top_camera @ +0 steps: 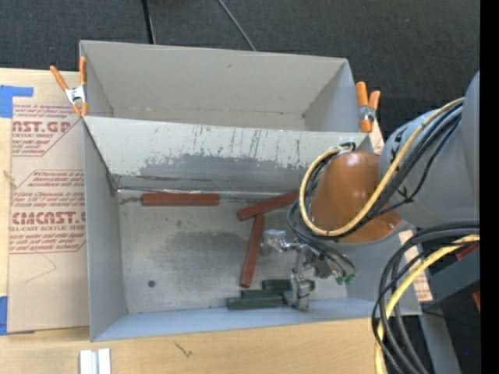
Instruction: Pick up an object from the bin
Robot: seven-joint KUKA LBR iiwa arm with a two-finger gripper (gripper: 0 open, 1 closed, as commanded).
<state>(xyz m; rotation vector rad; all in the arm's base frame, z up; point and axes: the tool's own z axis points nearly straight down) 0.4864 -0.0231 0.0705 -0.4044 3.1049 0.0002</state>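
Grey metal bin viewed from above, with the arm reaching in from the view's right under its orange cover. Three brown sticks lie on the floor: one along the far wall, one slanting beside it, one nearly upright in the view. A dark green bar lies along the near wall, long axis left to right. The gripper sits low in the near right corner, at the bar's right end; its opening, and whether it holds anything, cannot be told. The bar is judged the likeliest pick, extending leftward from the gripper.
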